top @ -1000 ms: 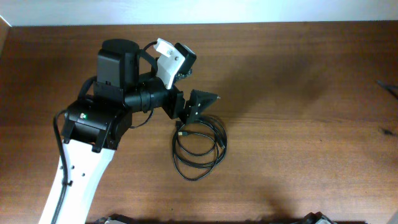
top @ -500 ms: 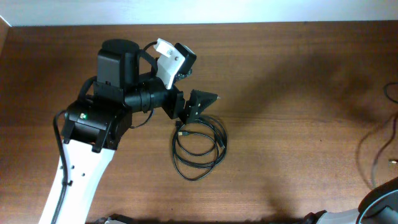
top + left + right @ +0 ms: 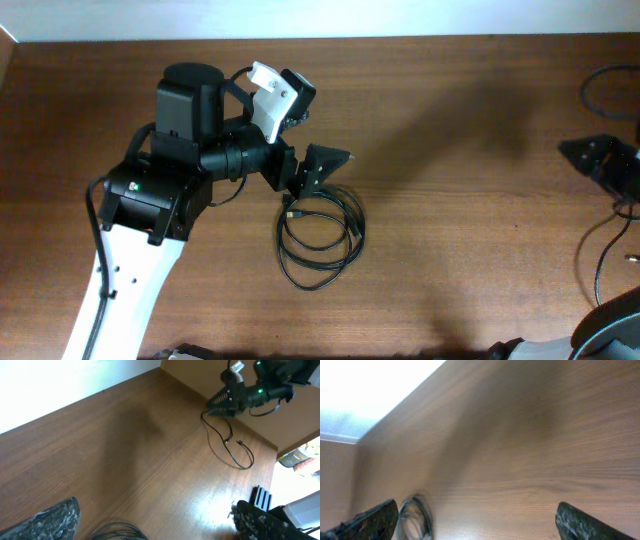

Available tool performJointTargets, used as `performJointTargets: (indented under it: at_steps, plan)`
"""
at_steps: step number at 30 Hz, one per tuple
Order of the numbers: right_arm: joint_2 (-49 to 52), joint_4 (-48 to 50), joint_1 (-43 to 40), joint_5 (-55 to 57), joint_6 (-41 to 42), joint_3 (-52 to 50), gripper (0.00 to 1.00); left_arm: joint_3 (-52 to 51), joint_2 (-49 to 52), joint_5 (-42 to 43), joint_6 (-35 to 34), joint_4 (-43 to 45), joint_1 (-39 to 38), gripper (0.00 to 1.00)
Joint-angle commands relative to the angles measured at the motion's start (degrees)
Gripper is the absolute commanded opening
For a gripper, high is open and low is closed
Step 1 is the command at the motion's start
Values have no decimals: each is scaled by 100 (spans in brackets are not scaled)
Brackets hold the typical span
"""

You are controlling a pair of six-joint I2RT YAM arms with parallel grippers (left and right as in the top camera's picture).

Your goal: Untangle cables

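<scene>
My left gripper [image 3: 322, 170] hovers high above the upper edge of the coiled cable [image 3: 355, 228], which lies in a few loops on the table [image 3: 470, 110] near the middle. Its fingers [image 3: 52, 521] are wide apart with nothing between them, I think so that they can come down on both sides of one strand. The left arm reaches in from the near left side, the forearm turned to the right and the wrist tilted down toward the coil. My right gripper [image 3: 598, 160] is at the far right edge, fingers also spread and empty, pointing inward. A second loose cable [image 3: 225, 439] lies near it, well apart from the coil. In my judgement only the coil needs opening.
</scene>
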Motion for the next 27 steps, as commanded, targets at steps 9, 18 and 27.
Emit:
performJointTargets:
  at_steps: [9, 18, 27]
  plan:
    - [-142, -817, 3617, 706, -426, 76, 87, 4, -24, -52, 55, -9, -17, 99]
    - [-142, -695, 5298, 1633, 404, 76, 87, 4, -70, -2959, -168, -1445, 470, 99]
    - [28, -33, 6693, 1862, 894, 70, 88, 4, -142, -3580, -162, -1829, 1491, 99]
